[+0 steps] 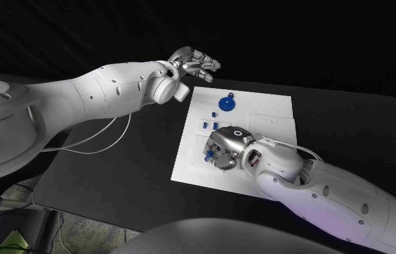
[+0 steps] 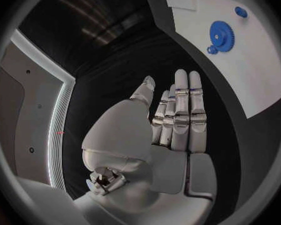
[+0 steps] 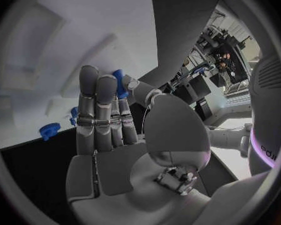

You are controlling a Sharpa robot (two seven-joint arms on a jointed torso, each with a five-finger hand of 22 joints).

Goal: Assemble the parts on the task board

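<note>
task board carries a blue gear; right hand pinches a blue part, left hand hovers empty, fingers close together

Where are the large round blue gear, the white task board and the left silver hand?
large round blue gear [image 1: 227,103]: head view, on its disc.
white task board [image 1: 268,106]: head view, on a bare part.
left silver hand [image 2: 176,116]: left wrist view, mid-fingers.
</note>
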